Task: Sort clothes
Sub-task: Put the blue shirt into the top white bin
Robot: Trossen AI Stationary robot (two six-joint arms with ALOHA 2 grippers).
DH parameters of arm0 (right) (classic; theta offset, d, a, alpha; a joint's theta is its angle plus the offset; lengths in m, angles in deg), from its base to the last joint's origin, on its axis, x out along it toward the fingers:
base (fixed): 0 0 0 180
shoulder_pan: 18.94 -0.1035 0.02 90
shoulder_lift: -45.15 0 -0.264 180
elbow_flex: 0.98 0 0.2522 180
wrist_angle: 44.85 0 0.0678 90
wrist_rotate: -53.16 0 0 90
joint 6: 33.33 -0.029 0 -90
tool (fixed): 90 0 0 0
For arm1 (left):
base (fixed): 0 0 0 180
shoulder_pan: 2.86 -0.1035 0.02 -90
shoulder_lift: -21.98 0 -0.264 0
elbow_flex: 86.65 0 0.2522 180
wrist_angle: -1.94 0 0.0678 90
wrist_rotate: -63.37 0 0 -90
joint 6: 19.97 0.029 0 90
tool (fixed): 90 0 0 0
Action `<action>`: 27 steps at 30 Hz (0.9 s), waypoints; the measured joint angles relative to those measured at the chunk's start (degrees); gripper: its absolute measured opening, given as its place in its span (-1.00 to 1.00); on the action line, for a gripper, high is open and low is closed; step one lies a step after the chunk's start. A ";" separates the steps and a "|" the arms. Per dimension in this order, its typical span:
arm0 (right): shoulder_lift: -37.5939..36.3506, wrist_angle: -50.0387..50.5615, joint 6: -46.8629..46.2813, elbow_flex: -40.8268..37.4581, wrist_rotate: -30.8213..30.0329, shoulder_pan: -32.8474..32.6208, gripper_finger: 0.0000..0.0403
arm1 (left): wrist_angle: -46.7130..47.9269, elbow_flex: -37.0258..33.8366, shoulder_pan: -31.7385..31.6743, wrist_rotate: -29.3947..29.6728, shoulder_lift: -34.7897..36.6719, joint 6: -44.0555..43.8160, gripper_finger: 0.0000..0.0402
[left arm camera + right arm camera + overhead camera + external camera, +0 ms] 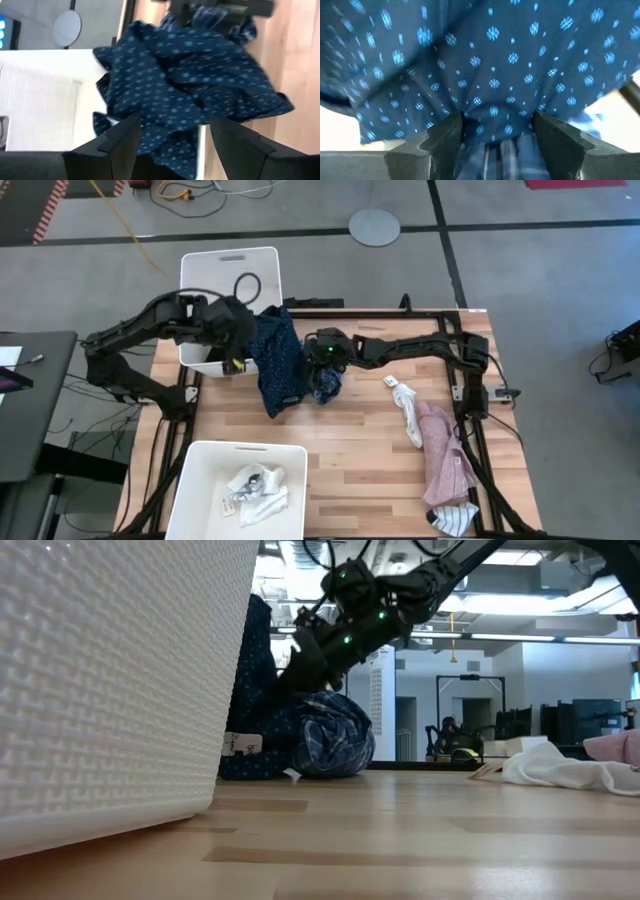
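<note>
Left gripper (240, 340) open, empty | navy dotted piece (275, 360) just ahead, draped over bin rim (205, 365) | left arm nearer.

The tabletop (350, 440) is made of light wood strips with a dark frame at its edge. A white bin (200, 470) sits on it at the near left corner, with white socks (255, 485) inside. Another white bin (230, 280) sits at the far left corner, partly past the edge. A navy dotted piece (275, 360) hangs over that bin's rim and spreads down onto the wood. Just beside it lies a bunched blue plaid shirt (330, 385). Over on the right side lies a white sock (405, 405), touching a pink shirt (445, 465). A striped sock (455, 518) lies at the pink shirt's near end.
</note>
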 joint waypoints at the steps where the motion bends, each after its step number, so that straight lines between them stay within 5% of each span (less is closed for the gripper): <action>1: 0.70 -0.83 -0.07 -0.06 0.00 -0.08 0.30 | 0.06 0.00 1.35 0.31 -0.01 -0.51 0.15; 5: 1.64 -3.25 0.16 -0.02 -0.87 -0.76 0.06 | 0.37 0.00 5.95 2.41 -0.01 -1.37 0.15; 12: -0.62 -0.13 3.27 -0.02 -3.29 -1.82 -0.91 | 0.94 0.00 11.51 5.32 -0.01 -3.23 0.15; 27: -15.12 3.11 5.42 2.45 -3.16 -5.27 -0.99 | 1.36 -0.30 17.59 8.44 0.00 -1.07 0.15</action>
